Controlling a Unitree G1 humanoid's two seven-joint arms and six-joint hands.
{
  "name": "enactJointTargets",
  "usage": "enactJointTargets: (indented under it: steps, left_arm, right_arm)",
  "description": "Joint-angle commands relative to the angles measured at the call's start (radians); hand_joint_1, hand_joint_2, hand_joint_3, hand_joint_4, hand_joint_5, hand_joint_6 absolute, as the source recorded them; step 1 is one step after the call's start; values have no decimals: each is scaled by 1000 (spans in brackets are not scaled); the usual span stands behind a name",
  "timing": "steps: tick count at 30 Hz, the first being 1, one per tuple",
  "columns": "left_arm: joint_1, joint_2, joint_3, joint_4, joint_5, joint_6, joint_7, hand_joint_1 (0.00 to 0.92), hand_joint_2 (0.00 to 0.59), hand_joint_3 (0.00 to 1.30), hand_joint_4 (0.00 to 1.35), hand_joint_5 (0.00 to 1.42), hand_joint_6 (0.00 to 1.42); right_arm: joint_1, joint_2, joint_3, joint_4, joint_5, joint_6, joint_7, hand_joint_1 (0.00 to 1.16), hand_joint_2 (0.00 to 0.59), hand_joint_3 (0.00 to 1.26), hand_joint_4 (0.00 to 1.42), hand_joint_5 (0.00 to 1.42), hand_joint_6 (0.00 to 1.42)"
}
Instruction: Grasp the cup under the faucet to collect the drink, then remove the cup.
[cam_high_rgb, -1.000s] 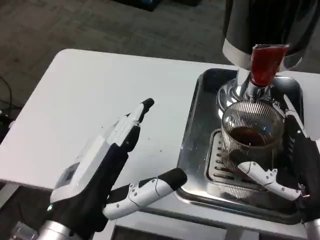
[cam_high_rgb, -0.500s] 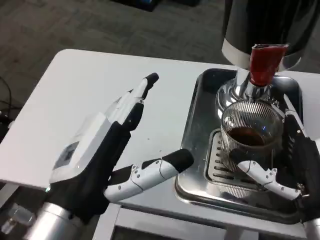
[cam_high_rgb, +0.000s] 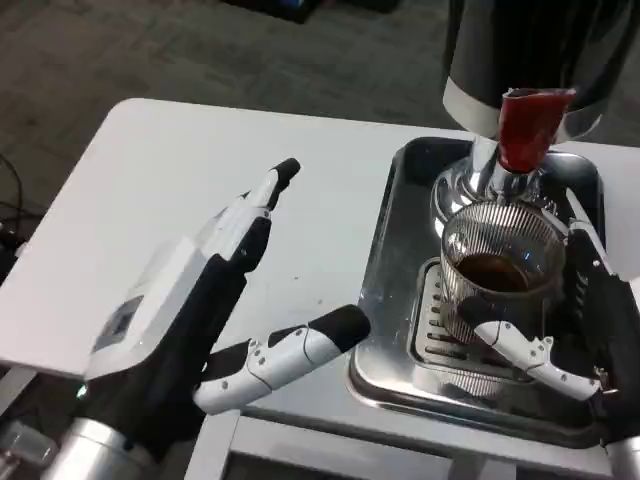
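the ribbed clear glass cup (cam_high_rgb: 497, 262) stands upright, long axis vertical, mouth up, dark drink in its bottom, on the slotted grate of the shiny steel drip tray (cam_high_rgb: 392, 260), right under the red-handled faucet (cam_high_rgb: 526, 127). the right hand (cam_high_rgb: 580, 325) wraps the cup, fingers on its near and right sides. the left hand (cam_high_rgb: 195, 320) hovers with fingers spread, holding nothing, over bare white table (cam_high_rgb: 150, 190) left of the tray's raised rim.
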Motion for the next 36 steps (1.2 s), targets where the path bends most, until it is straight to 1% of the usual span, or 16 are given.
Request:
enactJointTargets:
  steps: [1,17,26,36]
  left_arm:
    - [40,17,15,-2,-9,-27,-1,0,51,0,0,1,0]
    - [22,14,14,0,-7,-22,-1,0,51,0,0,1,0]
    - [18,16,21,1,-12,-21,-1,0,51,0,0,1,0]
    - [19,25,35,3,-22,-24,-2,0,51,0,0,1,0]
  right_arm:
    - [20,15,13,24,-8,2,4,727,161,62,172,172,182]
    - [15,12,22,28,-4,11,17,717,160,62,174,172,169]
    - [-10,-4,44,31,-23,43,31,703,144,62,183,162,161]
    - [-32,-5,58,45,-38,51,40,702,144,77,201,168,151]
